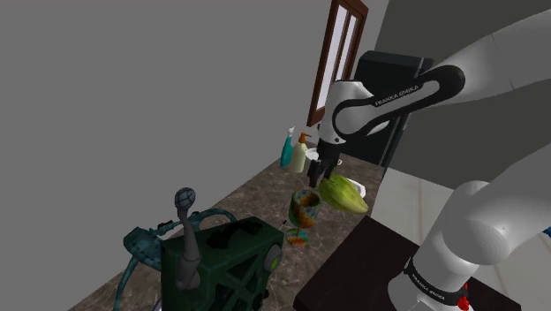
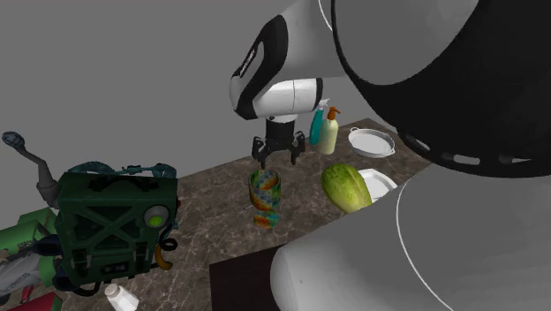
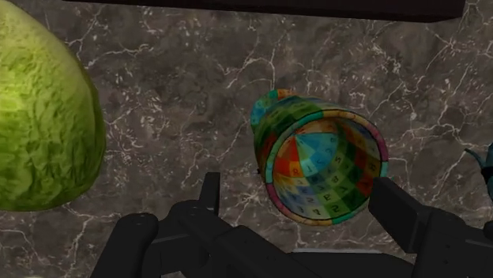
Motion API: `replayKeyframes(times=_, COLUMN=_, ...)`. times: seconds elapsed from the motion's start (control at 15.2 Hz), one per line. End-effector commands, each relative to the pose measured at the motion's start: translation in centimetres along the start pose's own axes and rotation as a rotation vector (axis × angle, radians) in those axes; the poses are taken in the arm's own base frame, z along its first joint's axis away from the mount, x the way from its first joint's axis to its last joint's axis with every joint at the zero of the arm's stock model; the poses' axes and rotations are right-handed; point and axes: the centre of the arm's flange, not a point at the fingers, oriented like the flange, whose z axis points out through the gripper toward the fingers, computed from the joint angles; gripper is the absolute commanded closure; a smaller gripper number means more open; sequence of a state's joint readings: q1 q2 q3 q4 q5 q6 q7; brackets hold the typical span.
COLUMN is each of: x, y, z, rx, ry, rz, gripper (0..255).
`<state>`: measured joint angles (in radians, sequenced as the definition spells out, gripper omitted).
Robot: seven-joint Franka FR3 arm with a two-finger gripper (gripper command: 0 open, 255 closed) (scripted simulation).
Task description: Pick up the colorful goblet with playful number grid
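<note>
Approach stage: colourful number-grid goblet [image 2: 265, 199] standing on the marble table [image 2: 212, 225], right of centre in the wrist view, off-centre beneath the gripper [image 2: 279, 157]. Fingers [image 3: 209, 193] spread wide, straddling the rim, gripping nothing. Next: lower, then close.

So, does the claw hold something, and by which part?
Nothing is held. The open claw hangs over the rim of the goblet.

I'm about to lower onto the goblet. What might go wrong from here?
1. The goblet sits off-centre between the fingers of the open gripper, close to one of them; lowering may strike the rim and tip it.
2. The green fruit lies close beside; the hand could nudge it.
</note>
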<state>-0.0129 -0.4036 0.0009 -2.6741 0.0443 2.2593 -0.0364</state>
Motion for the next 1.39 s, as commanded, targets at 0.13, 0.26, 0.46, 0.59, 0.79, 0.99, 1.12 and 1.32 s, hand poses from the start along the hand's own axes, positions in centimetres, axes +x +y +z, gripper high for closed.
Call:
replayKeyframes(times=0.13, x=1.4, y=0.4, z=4.6, rx=-0.001, ry=0.0, rz=-0.007, gripper=0)
replayKeyframes(times=0.26, x=1.4, y=0.4, z=5.6, rx=-0.001, ry=0.0, rz=-0.007, gripper=0)
replayKeyframes(times=0.46, x=1.4, y=0.5, z=7.2, rx=-0.001, ry=0.0, rz=-0.007, gripper=0)
replayKeyframes(times=0.59, x=1.4, y=0.5, z=8.3, rx=-0.001, ry=0.0, rz=-0.007, gripper=0)
replayKeyframes(times=0.79, x=1.4, y=0.6, z=8.5, rx=-0.001, ry=0.0, rz=-0.007, gripper=255)
replayKeyframes(times=0.99, x=1.4, y=0.6, z=8.5, rx=-0.001, ry=0.0, rz=-0.007, gripper=255)
replayKeyframes(times=1.12, x=1.4, y=0.6, z=8.5, rx=-0.001, ry=0.0, rz=-0.007, gripper=255)
replayKeyframes(times=1.32, x=1.4, y=0.6, z=8.5, rx=-0.001, ry=0.0, rz=-0.007, gripper=255)
